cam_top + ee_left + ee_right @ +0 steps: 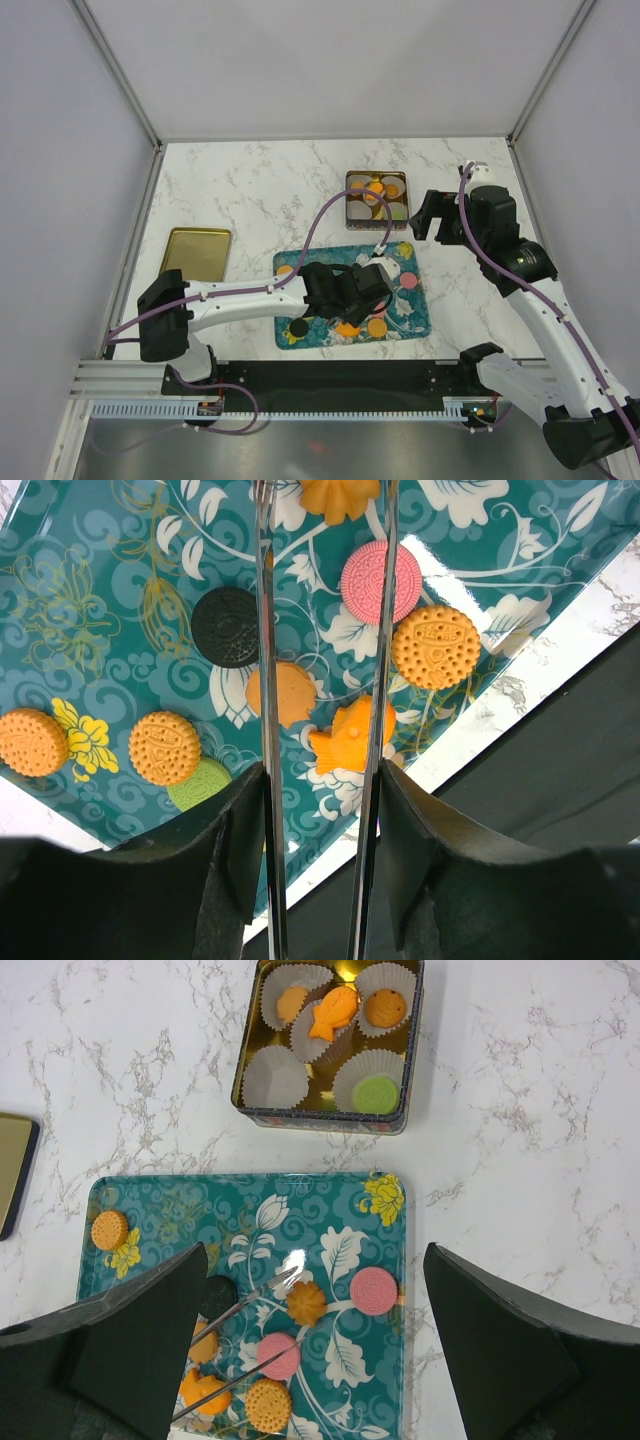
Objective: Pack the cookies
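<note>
Orange flower-shaped cookie (345,738) between parted, empty tines of left gripper (297,1312); right gripper (314,1250) agape

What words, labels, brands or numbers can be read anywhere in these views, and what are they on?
No readable text in any view.
Embossed faces of the cookies on the teal tray: patterns only, too blurred to read as lettering.
The tin and the gold lid: no label visible.
</note>
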Available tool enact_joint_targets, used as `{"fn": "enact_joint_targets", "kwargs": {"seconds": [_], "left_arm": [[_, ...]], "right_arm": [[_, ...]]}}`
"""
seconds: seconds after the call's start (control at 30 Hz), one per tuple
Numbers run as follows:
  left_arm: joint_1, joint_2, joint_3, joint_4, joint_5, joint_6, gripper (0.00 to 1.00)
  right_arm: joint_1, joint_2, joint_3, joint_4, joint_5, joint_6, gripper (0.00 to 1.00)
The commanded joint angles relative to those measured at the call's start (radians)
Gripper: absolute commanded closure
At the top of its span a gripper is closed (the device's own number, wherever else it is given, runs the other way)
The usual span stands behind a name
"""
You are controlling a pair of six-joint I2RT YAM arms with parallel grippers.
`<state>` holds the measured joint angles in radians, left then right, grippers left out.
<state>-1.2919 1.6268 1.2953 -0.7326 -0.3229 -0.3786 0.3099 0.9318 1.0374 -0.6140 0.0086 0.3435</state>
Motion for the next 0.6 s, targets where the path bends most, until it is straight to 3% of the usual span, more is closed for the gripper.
{"fn": "enact_joint_targets", "kwargs": {"seconds": [0.0, 0.03, 0.57], "left_arm": [[-0.007, -0.001, 0.025, -0.001, -0.022, -0.009, 0.46], [-0.007, -0.004, 0.032, -0.007, -0.037, -0.009, 0.54], [0.005, -0.051, 0.062, -0.016, -0.073, 0.003, 0.57]], "right_arm": [[-0.002, -0.013, 0.001, 0.013, 0.014, -0.008, 0.02], [-0.002, -0.011, 0.001, 0.013, 0.016, -0.006, 0.02], [-0.002, -0.013, 0.007, 0.011, 0.019, -0.006, 0.02]]}}
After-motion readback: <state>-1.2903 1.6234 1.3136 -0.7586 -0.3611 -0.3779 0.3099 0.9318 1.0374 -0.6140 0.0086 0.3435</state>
